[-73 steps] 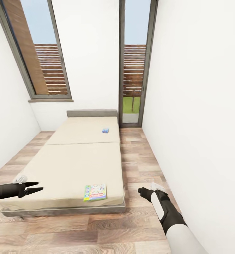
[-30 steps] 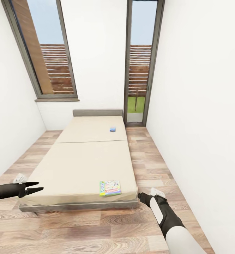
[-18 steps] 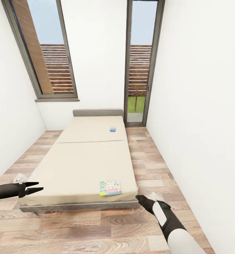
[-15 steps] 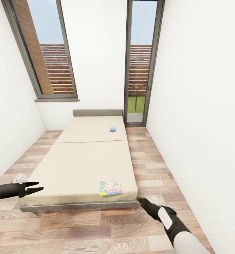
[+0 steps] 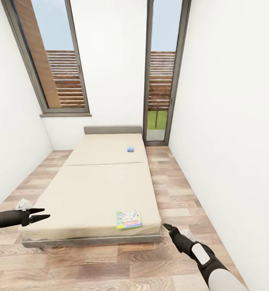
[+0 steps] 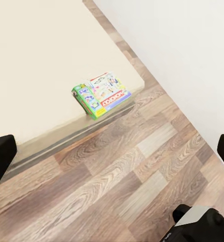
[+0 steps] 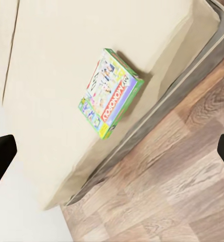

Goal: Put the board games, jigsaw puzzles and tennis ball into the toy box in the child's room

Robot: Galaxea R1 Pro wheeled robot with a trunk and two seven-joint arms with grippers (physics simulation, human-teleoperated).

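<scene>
Board games [image 5: 129, 219] [image 5: 130, 149] lie on bed [image 5: 90, 186], the far one seemingly blue.

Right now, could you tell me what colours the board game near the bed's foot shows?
Green sides, a pale cartoon-printed top and a red lettered band on the board game; clearest in the right wrist view.

you've got the bed [image 5: 98, 182] straight ahead — wide beige mattress, dark-grey frame, grey headboard against the far white wall, wood-plank floor all round it. two board games lie on it, well apart. the green-edged board game [image 5: 129, 219] rests flat at the near right corner of the mattress, just inside the foot edge, its printed lid up with red lettering along one side; it shows again in the left wrist view [image 6: 101, 94] and the right wrist view [image 7: 110, 93]. the blue board game [image 5: 131, 149] — small from here — lies flat up near the headboard, toward the right side.
</scene>
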